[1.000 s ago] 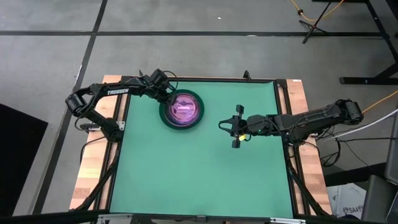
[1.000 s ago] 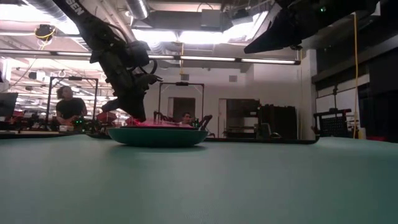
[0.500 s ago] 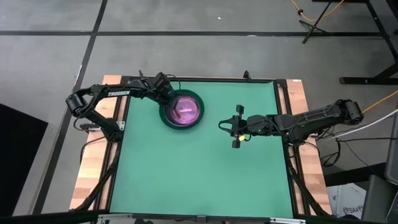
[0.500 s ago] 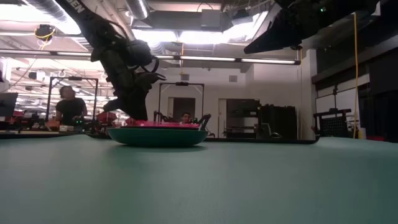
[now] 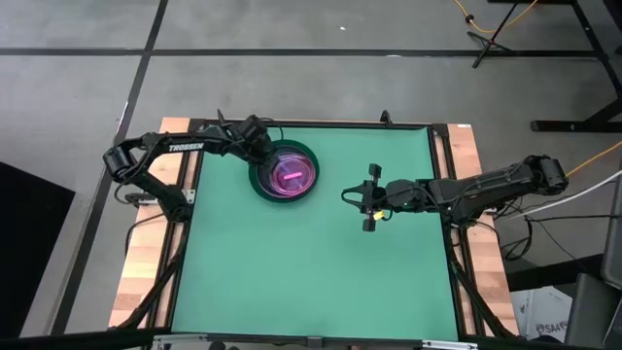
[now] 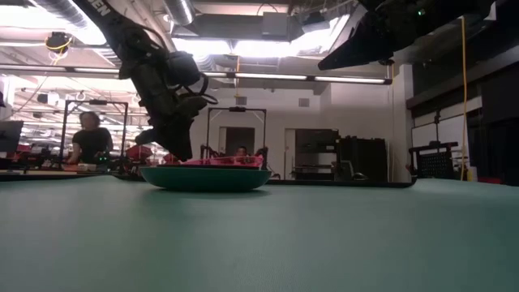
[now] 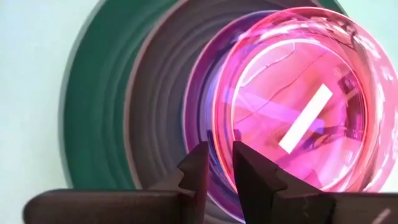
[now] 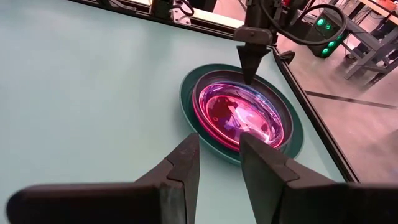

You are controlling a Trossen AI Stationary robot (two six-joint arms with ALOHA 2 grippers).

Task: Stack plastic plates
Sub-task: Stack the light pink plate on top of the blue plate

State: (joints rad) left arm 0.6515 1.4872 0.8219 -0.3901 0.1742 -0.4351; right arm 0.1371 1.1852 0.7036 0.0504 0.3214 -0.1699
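Left gripper (image 5: 264, 156) is parted at the rim of the translucent pink plate (image 7: 298, 106), nested atop the stack in the dark green plate (image 5: 309, 188). Right gripper (image 5: 369, 197) hovers right of the stack, fingers parted, empty.

From the high view we look straight down on the whole green table (image 5: 311, 262), both arms reaching in from its sides. The low view sits at table-top height, facing level across the surface into the room (a person (image 6: 91, 139) shows far back). Our left wrist camera peers closely down onto the stack of plates (image 7: 249, 106); the right wrist camera sees the same stack from farther off, across open table. All four views share that stack.
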